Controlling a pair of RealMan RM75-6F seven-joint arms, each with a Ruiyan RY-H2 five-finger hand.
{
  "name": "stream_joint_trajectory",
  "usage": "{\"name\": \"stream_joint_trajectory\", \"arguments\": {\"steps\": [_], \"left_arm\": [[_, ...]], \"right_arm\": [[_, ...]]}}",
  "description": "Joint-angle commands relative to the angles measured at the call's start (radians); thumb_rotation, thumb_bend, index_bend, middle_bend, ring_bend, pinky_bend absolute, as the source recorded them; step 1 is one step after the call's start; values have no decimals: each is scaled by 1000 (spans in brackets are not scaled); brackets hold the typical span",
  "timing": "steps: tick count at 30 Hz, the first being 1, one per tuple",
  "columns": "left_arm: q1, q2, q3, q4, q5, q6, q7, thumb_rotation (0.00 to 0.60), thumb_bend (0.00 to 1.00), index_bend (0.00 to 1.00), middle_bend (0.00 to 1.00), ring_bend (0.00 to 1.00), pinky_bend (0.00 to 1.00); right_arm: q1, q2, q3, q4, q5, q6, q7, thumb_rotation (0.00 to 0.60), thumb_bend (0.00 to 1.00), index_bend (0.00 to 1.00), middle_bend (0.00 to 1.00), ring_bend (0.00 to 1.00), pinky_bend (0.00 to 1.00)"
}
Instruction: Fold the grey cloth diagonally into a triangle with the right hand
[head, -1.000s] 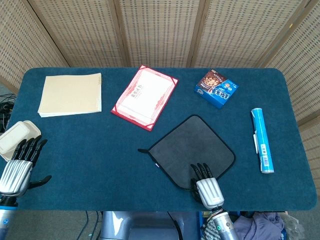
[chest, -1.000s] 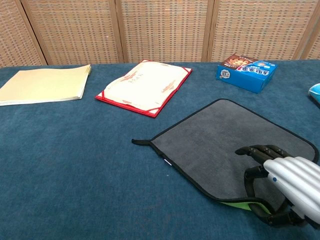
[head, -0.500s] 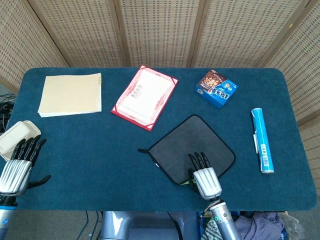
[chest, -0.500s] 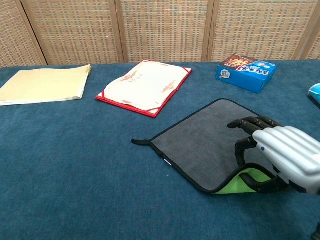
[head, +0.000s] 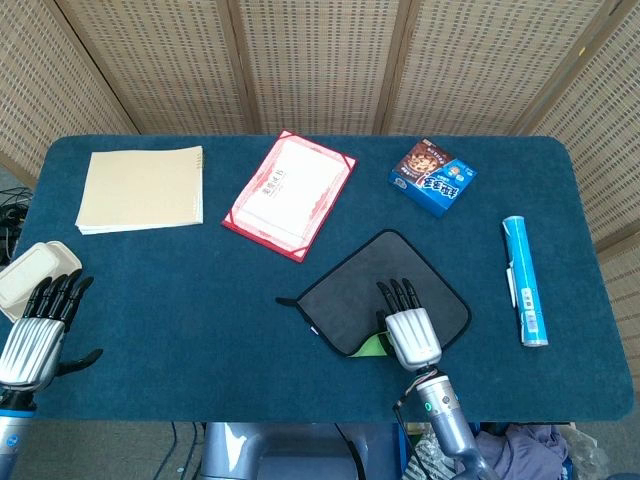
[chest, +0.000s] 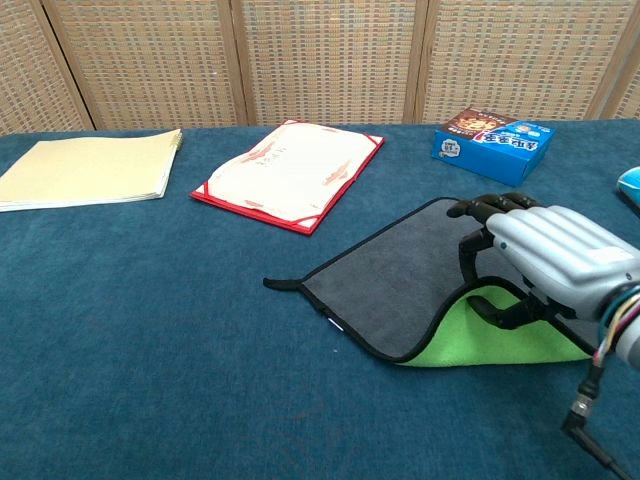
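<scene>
The grey cloth (head: 375, 280) (chest: 395, 275) lies on the blue table, right of centre, with black trim and a small loop at its left corner. My right hand (head: 411, 331) (chest: 545, 262) grips its near corner, thumb beneath and fingers on top, and holds it raised over the cloth's middle. The turned-up corner shows the bright green underside (head: 372, 346) (chest: 500, 337). My left hand (head: 35, 328) hovers at the table's front left edge with its fingers spread, holding nothing; the chest view does not show it.
A beige notebook (head: 142, 188) and a red-bordered certificate (head: 290, 194) lie at the back left. A blue snack box (head: 432, 177) sits behind the cloth. A light blue roll (head: 525, 282) lies to the right. A beige lidded box (head: 35, 270) overhangs the left edge.
My right hand has lifted the cloth's near corner and carried it away from me over the cloth, baring more of the green underside. The left hand has stayed put.
</scene>
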Motion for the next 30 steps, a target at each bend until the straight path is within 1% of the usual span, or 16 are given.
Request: {"name": "stream_joint_trajectory", "arguments": {"steps": [1,10,16,23,30], "left_arm": [[-2,-3,-2,2,-5,-4,2,600,119,0,0,0,0],[-6,-8,-3,10,-19,-19,14,600,118,0,0,0,0],[-6,-8,-5,7,-17,-13,17,600,118,0,0,0,0],[-6,-8,-6,7,-19,-11,16,600,118,0,0,0,0],[-2,-4,-6,2,-7,2,16,600,118,0,0,0,0]], "right_arm": [[24,-3,22,7,10,-13,-12,600,545,605,124,0,0],[97,-19,76,44,56,-59,-49,600,546,606,126,0,0],[142,-34,112,98,94,-89,-51,600,546,611,133,0,0],[208,-46,167,173,142,-127,-52,600,546,613,136,0,0],[258,-57,193,232,180,-151,-44,600,546,616,138,0,0]]}}
